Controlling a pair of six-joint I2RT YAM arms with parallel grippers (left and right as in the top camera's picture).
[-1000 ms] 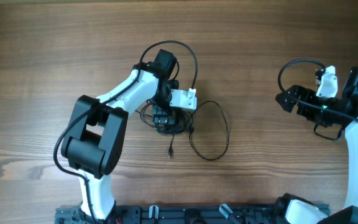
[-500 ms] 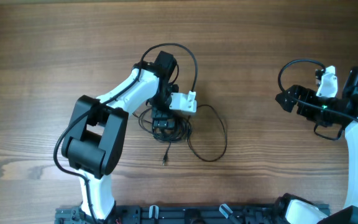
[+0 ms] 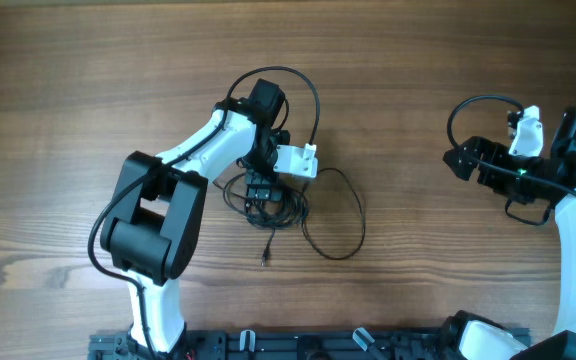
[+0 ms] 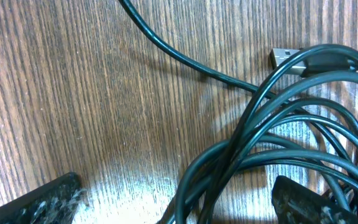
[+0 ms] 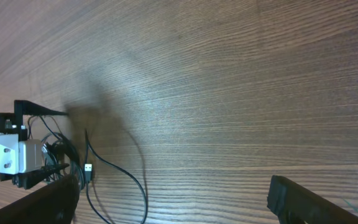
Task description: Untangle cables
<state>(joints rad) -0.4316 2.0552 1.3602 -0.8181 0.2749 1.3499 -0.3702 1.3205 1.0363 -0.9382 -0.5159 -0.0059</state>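
The cables [image 3: 313, 225] are thin black wires lying in a tangled bundle at the table's middle. One wide loop runs out to the right, and a free plug end [image 3: 265, 262] points toward the front. My left gripper [image 3: 258, 198] stands low over the bundle, open. In the left wrist view several strands of the cables [image 4: 272, 146] pass between its spread fingertips [image 4: 45, 200], and a USB plug [image 4: 284, 57] lies at the top right. My right gripper [image 3: 456, 160] hangs open at the far right with nothing in it. Its wrist view shows the cables [image 5: 114, 171] far off to the left.
The wooden table [image 3: 418, 60] is bare around the bundle. The left arm's white wrist camera [image 3: 296, 160] sits just above the cables. A thicker black arm cable [image 3: 473, 108] loops beside the right arm.
The bundle and its free plug end slid a little toward the front left under the left gripper. The right arm has not moved.
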